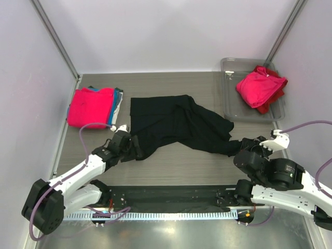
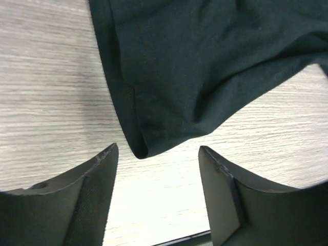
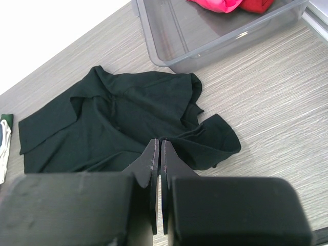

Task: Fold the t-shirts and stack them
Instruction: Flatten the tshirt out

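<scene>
One left hand (image 2: 158, 154) stands wide by the black t-shirt (image 2: 205, 66); right hand (image 3: 158, 146) shut, hold unclear.

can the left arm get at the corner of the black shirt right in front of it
Probably yes. The left gripper is open, and the black t-shirt has its corner on the bare table just ahead of the gap between the fingers, with nothing over or around it.

Black t-shirt (image 2: 205, 66) corner lies on table (image 2: 46, 102) between parted fingertips (image 2: 97, 174) of left hand (image 2: 158, 149).
</scene>
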### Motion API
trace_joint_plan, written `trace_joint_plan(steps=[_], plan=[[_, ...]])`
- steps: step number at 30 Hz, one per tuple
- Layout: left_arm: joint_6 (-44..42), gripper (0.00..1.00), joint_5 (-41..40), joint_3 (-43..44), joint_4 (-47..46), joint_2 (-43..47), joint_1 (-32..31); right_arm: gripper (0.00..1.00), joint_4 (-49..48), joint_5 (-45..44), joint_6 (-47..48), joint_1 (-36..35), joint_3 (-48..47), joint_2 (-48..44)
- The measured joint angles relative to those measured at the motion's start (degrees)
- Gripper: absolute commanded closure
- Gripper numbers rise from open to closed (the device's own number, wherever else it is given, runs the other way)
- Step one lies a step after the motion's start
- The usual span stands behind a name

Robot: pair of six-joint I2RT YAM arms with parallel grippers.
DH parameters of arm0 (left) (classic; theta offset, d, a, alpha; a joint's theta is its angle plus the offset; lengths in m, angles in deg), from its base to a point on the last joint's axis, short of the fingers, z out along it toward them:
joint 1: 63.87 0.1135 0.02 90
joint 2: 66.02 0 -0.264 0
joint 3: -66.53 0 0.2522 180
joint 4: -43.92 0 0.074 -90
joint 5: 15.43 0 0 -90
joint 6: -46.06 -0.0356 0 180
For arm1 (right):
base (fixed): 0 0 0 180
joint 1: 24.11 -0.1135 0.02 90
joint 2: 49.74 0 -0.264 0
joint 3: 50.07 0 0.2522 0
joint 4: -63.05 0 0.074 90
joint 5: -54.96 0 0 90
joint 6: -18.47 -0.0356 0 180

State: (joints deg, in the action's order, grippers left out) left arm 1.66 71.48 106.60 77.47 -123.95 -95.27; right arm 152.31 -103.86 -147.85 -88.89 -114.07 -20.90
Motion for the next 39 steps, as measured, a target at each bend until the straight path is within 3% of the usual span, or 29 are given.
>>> trace_joint_plan(steps=[2,3,4,10,19,23,28,31,34,37,38,39], plan=[[-1.1,0.32,-0.4,0.1,0.2,0.5,-0.4,0.98,0.0,0.0,0.0,0.0,0.0,0.3],[-1.7,0.23,-0.5,0.2,0.2,0.5,-0.7,0.99,0.0,0.0,0.0,0.0,0.0,0.3],[-2.8,0.22,-0.7,0.4,0.3,0.5,-1.1,0.99,0.0,0.0,0.0,0.0,0.0,0.3],[-4.2,0.27,-2.1,3.3,1.6,-3.5,-3.7,0.98,0.0,0.0,0.1,0.0,0.0,-1.3],[-2.2,0.44,-4.0,4.4,4.5,-8.5,-4.9,0.98,0.0,0.0,0.1,0.0,0.0,-3.5],[-1.2,0.35,-4.7,4.4,4.7,-8.4,-5.0,0.98,0.0,0.0,0.1,0.0,0.0,-3.5],[-0.8,0.38,-4.9,4.9,4.3,-10.5,-5.0,0.98,-0.1,0.0,0.2,0.0,0.0,-3.5],[-1.0,0.48,-5.0,5.6,3.6,-12.2,-5.0,0.98,-0.1,0.0,0.4,0.0,0.0,-3.5],[-1.0,0.70,-5.0,6.1,3.0,-13.5,-5.2,0.98,-0.1,0.1,0.7,0.0,0.0,-3.8],[-0.8,0.84,-4.7,6.1,2.7,-14.1,-6.0,0.98,-0.2,0.2,0.8,0.0,0.0,-4.8],[-0.8,1.00,-4.6,6.1,2.7,-14.1,-6.2,0.98,-0.2,0.2,0.8,0.0,0.0,-5.2],[-0.6,1.00,-4.3,6.0,2.7,-14.1,-6.5,0.98,-0.2,0.2,0.8,0.0,0.0,-5.4]])
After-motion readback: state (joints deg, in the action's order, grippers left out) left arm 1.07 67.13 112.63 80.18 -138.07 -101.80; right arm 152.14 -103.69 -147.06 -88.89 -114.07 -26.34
